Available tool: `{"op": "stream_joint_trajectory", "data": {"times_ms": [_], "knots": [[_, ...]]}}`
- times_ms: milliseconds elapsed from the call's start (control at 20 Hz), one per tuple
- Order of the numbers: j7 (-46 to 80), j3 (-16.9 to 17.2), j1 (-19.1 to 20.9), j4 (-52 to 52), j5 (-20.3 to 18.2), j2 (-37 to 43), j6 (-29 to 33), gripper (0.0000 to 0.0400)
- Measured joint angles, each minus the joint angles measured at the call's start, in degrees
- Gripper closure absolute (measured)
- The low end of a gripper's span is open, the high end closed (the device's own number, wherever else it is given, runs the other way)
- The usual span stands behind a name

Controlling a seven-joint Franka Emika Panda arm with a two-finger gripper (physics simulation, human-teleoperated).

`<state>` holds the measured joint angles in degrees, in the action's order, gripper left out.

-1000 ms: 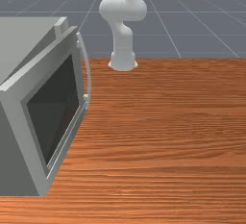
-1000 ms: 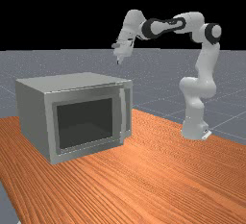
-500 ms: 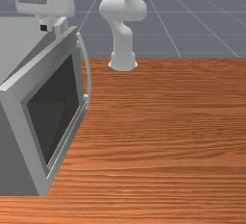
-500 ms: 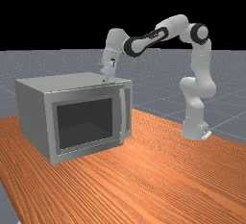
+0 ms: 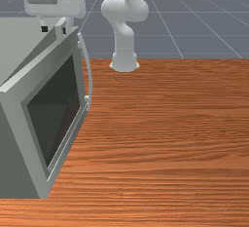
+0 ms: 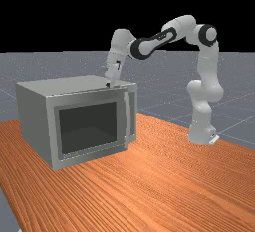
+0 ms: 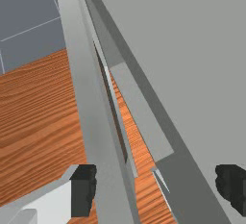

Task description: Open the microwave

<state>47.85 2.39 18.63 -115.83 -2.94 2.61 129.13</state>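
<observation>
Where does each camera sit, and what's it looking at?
Front view: across the table, facing the arm and microwave; parts of the arm and its hand show.
Far view: farther off, facing the microwave's front; the whole arm shows.
Wrist view: on the hand, looking down past its spread jaws at the slightly open door.
Front and far views share the microwave, arm and table.

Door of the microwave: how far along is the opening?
Already done: the door is ajar, with table visible through the gap between it and the microwave body. In hand: the gripper is open at the door's top edge, one finger by the outer face, the other on the body's side. Left: the gap is narrow, so the door likely needs swinging much wider.
</observation>
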Motion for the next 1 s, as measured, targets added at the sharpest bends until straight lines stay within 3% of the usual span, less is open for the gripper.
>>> {"op": "stream_joint_trajectory", "data": {"times_ms": [100, 450, 500, 550, 600, 650, 1000], "knots": [[0.38, -2.34, 2.06, 0.03, -0.2, -0.05, 0.2, 0.0], [2.95, -14.51, 13.51, -0.32, 0.51, 0.17, 0.88, 0.0011], [3.01, -16.65, 13.74, -0.65, 0.15, 0.24, 0.76, 0.0061], [3.04, -19.0, 12.56, -1.45, 0.01, -0.12, 0.56, 0.0059], [3.22, -20.62, 12.01, -1.8, 0.03, 0.02, 0.39, 0.0092], [3.37, -21.85, 11.82, -1.97, 0.18, 0.01, 0.35, 0.0099], [6.41, -28.96, 15.15, 1.25, 0.57, -2.4, -1.67, 0.0056]]}}
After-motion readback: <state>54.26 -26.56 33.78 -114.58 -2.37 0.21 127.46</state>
